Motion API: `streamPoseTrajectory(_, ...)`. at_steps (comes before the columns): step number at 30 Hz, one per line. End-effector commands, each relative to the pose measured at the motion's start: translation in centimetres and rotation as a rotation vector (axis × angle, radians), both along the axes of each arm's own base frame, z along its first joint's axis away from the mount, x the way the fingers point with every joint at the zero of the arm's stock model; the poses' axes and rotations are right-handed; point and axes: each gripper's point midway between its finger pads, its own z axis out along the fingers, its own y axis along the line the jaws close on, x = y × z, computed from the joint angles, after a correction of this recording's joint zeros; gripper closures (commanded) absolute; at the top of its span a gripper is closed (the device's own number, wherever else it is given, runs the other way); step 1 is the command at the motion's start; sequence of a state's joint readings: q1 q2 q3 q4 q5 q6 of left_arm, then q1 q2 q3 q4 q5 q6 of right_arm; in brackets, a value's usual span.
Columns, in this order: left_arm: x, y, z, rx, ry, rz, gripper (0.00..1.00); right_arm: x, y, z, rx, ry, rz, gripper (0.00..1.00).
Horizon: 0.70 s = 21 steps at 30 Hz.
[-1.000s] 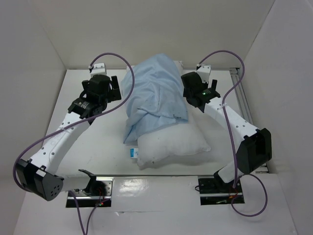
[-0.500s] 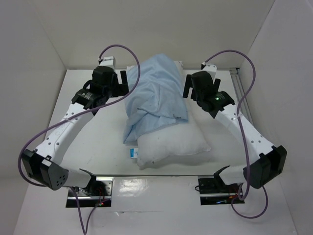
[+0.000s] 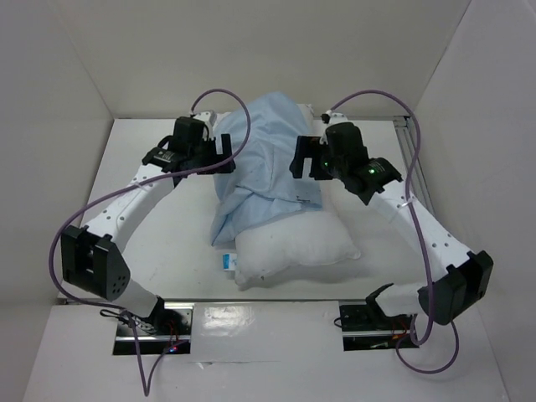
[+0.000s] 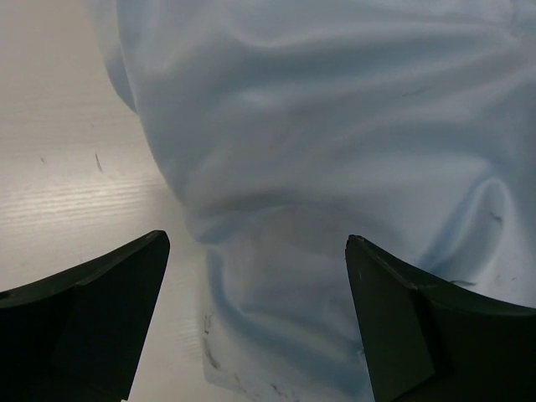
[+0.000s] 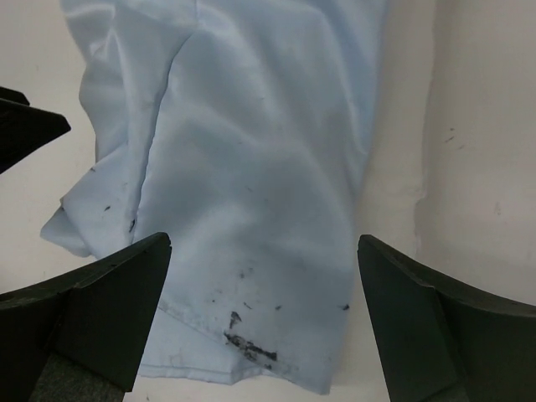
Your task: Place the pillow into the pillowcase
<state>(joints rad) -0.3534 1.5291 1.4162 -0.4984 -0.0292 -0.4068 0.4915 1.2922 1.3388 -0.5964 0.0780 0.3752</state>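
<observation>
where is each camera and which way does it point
Top external: above and behind the arms, looking down at the table; both arms show, left gripper and right gripper flanking the pillowcase on the pillow.
Left wrist: on the left arm, facing the pillowcase's edge; open fingers show.
Right wrist: on the right arm, facing the pillowcase; open fingers show.
Shared: all show the pillowcase.
</observation>
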Motion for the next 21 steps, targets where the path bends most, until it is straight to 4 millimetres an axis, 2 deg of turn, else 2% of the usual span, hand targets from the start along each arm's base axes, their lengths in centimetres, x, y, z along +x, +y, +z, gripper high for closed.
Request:
streamPoseTrajectory(1,-1.0,0.2,0.6,-0.100,-0.006,-0.004,0.00,0.3,3.8,1.9,0.057,-0.051,0.104,0.00)
streamPoseTrajectory(2,-1.7,1.8,0.5,-0.125,-0.003,0.035,0.00,0.1,5.4,1.8,0.048,-0.058,0.128,0.00)
streamPoseTrajectory(4,-2.4,2.8,0.6,-0.188,-0.007,0.040,0.00,0.7,6.2,2.2,0.012,-0.086,0.091,0.00)
streamPoseTrajectory(5,-3.3,4.1,-0.2,-0.210,0.015,0.075,0.00,0.6,7.8,1.1,-0.013,-0.067,0.114,0.00)
streamPoseTrajectory(8,-4.3,4.3,-1.4,-0.270,0.053,0.066,0.00,1.1,9.3,0.3,-0.069,-0.072,0.090,0.03)
streamPoseTrajectory(9,-4.9,4.7,-2.3,-0.276,0.075,0.072,0.00,1.0,10.2,-1.0,-0.094,-0.047,0.091,0.05)
streamPoseTrajectory(10,-5.1,4.4,-2.6,-0.296,0.089,0.068,0.00,1.5,10.3,-0.9,-0.099,-0.052,0.079,0.16)
streamPoseTrajectory(11,-5.3,4.2,-2.8,-0.319,0.098,0.049,0.00,1.3,10.8,-1.4,-0.103,-0.043,0.079,0.22)
streamPoseTrajectory(13,-5.4,3.9,-2.9,-0.334,0.104,0.042,0.00,1.5,11.2,-1.9,-0.115,-0.040,0.077,0.44)
streamPoseTrajectory(14,-5.3,4.2,-2.9,-0.335,0.102,0.051,0.00,1.6,11.1,-1.9,-0.120,-0.044,0.068,0.69)
streamPoseTrajectory(17,-4.3,4.8,-2.3,-0.324,0.082,0.076,0.00,1.4,12.7,0.6,-0.069,-0.092,0.108,0.97)
streamPoseTrajectory(18,-3.6,5.8,-2.1,-0.320,0.072,0.107,0.00,1.3,13.3,1.5,-0.056,-0.112,0.151,1.00)
streamPoseTrajectory(19,-2.5,5.7,-0.6,-0.326,0.025,0.099,0.00,0.9,14.2,3.0,-0.037,-0.138,0.186,1.00)
streamPoseTrajectory(20,-1.5,6.4,0.0,-0.329,0.003,0.114,0.00,0.3,14.9,3.7,-0.022,-0.147,0.208,1.00)
streamPoseTrajectory(21,0.0,7.0,-0.8,-0.337,0.021,0.145,0.00,0.2,15.2,4.2,-0.017,-0.157,0.230,1.00)
